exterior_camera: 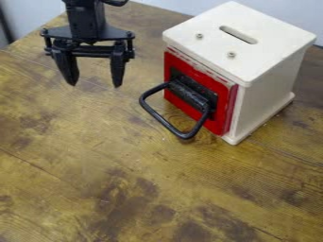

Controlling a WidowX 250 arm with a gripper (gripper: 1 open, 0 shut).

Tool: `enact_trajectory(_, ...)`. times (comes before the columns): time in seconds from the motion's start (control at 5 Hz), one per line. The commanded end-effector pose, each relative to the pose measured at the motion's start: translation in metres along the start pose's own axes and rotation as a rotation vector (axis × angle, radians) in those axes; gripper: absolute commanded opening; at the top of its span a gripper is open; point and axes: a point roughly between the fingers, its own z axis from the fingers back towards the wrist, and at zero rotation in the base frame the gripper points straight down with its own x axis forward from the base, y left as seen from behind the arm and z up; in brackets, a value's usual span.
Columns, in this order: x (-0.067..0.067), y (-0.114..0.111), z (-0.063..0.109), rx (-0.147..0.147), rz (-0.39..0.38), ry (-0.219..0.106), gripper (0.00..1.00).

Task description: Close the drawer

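Note:
The red drawer (216, 109) sits in the cream wooden cube housing (259, 57) at the right, its flat red front about flush with the housing's face. Its black wire loop handle (168, 118) hangs out toward the table's middle. My gripper (90, 79) is black, with fingers spread open and pointing down, empty, above the table to the left of the drawer and apart from the handle.
The wooden table (101, 180) has a worn brown surface. Its far left edge (10, 38) lies near the gripper. The housing has a slot on top (239, 34).

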Motion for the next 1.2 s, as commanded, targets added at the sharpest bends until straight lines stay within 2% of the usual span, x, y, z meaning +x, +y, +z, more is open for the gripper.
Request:
enact_trajectory(0.0,0.004,-0.015,0.03,-0.037,-0.037,-0.101,1.0)
enact_trajectory(0.2,-0.002,-0.019,0.03,-0.027,-0.056,-0.103,1.0)
enact_trajectory(0.6,0.008,0.003,0.036,-0.038,-0.1,-0.12,1.0)
enact_trajectory(1.0,0.008,-0.007,0.044,-0.034,-0.131,-0.138,1.0)
